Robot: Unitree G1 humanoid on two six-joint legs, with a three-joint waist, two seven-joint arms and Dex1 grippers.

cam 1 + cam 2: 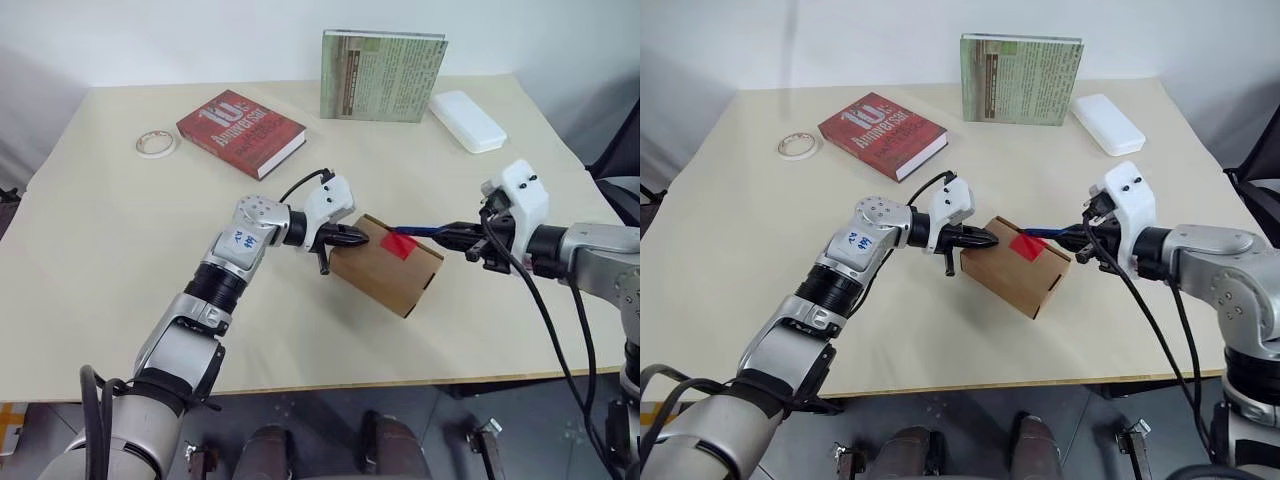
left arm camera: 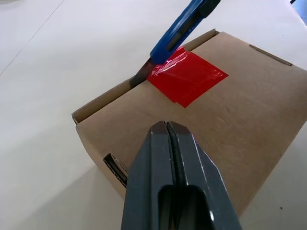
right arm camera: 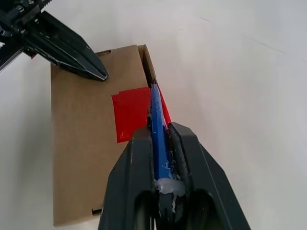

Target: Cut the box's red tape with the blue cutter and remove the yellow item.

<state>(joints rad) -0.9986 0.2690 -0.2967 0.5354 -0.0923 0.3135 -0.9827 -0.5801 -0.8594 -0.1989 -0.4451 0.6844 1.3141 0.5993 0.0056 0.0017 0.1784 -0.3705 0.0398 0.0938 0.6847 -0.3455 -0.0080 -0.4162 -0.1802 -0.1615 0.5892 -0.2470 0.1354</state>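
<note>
- Box (image 1: 385, 266) on the table (image 1: 120, 260): left gripper (image 1: 352, 237), jaws pressed together, tip on its left top edge.
- Red tape (image 1: 400, 244) meets the blue cutter (image 1: 418, 231), clamped in the right gripper (image 1: 452, 236).
- Red book (image 1: 240, 132) reads "10th Anniversary".
- Left wrist view: cutter's tip at the flap seam.

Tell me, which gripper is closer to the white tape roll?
Left. The left gripper presses shut on the box, mid-table; the tape roll lies far-left. The right gripper, holding the blue cutter, is farther right.
</note>
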